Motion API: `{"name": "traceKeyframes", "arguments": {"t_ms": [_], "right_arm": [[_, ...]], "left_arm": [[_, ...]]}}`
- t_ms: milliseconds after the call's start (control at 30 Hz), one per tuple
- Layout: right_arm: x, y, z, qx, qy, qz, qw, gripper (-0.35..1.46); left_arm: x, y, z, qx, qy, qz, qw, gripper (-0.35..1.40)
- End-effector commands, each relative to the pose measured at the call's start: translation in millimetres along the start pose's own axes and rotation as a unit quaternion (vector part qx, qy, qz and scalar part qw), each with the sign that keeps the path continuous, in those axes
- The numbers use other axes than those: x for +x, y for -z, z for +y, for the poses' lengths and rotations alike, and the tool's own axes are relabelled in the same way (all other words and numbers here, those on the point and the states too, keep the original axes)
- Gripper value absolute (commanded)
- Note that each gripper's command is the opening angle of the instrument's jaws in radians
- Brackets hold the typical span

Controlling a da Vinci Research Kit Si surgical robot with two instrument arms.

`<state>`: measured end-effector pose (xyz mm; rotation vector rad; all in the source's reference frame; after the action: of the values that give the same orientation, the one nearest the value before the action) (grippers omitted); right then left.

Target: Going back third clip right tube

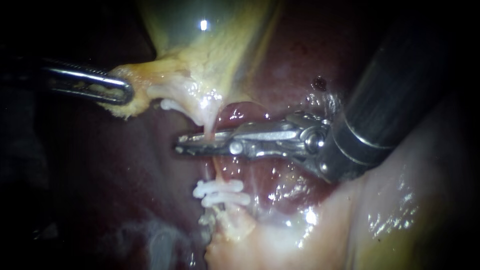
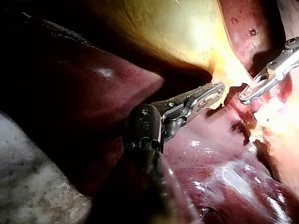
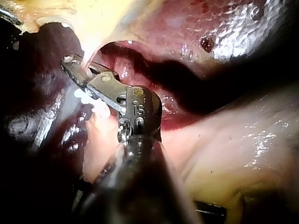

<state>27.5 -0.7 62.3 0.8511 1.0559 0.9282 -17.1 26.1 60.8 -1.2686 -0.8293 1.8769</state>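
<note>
Straddling the tube (image 1: 210, 127) crosswise, my right instrument (image 1: 187, 144), jaws a bit spread | exit's rightward, I reckon | left instrument (image 1: 120, 92) pinching gallbladder (image 1: 200, 55) edge

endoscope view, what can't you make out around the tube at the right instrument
Tube where the right instrument crosses it: hidden by metal, any clip there unseen, endoscope view.
Left instrument shaft: lost in darkness at that view's edge.
Tube below the two clips: buried in pale tissue, same view.

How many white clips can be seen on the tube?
2: clips side by side on the tube, below my right instrument. A white bit near the gallbladder may be another.
</note>
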Motion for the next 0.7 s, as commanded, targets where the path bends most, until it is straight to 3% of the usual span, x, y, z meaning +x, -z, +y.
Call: {"name": "traceKeyframes", "arguments": {"t_ms": [33, 167, 300, 367, 567, 700], "right_arm": [[0.0, 0.0, 0.0, 0.0, 0.0, 0.0, 1.0, -0.35], [-0.1, 0.1, 0.3, 0.014, -0.001, -0.01, 0.9999, -0.35], [-0.4, -0.5, 0.8, 0.021, 0.033, -0.01, 0.9992, 0.31], [-0.5, -1.1, 1.2, 0.02, 0.037, -0.008, 0.9991, 0.45], [-1.0, -2.1, 2.4, 0.026, 0.051, 0.009, 0.9983, 0.5], [-1.6, -2.3, 3.4, 0.027, 0.11, 0.007, 0.9936, 0.5]], "left_arm": [[0.0, 0.0, 0.0, 0.001, 0.0, 0.0, 1.0, -0.35], [0.0, 0.0, 0.0, 0.001, 0.0, 0.0, 1.0, -0.35], [0.0, 0.0, 0.0, 0.001, 0.0, 0.0, 1.0, -0.35], [0.0, 0.0, 0.0, 0.001, 0.0, 0.0, 1.0, -0.35], [-0.1, 0.0, 0.1, 0.001, 0.0, 0.0, 1.0, -0.35], [-0.1, -0.1, 0.1, 0.001, 0.0, 0.0, 1.0, -0.35]]}}
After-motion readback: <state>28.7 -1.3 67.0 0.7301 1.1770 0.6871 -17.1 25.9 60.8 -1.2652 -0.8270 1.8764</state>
